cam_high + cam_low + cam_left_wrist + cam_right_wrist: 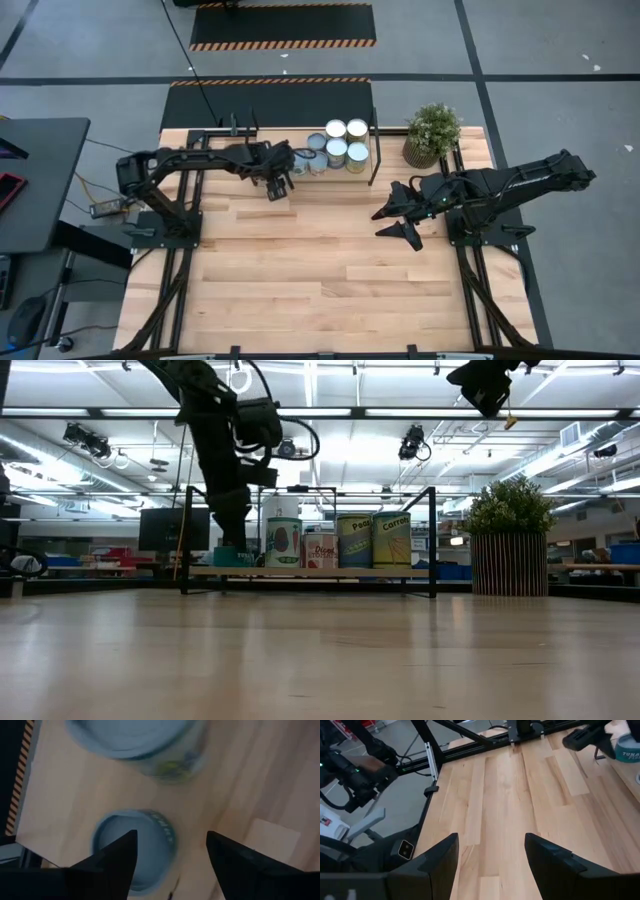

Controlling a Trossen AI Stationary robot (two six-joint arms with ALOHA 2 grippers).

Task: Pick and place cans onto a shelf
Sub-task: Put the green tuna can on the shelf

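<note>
Spread jaws of the left gripper (277,187) hover at the shelf's (372,160) left end, over an upright can (134,847) standing there, offset to one finger's side. Right gripper (395,222), also spread, waits mid-table, holding nothing.

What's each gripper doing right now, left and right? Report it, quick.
Left gripper: open above a can at the shelf, holding nothing.
Right gripper: open, empty, above bare table.

left end effector (279,187): fingers apart, arm extended | right end effector (397,221): fingers apart, raised
</note>
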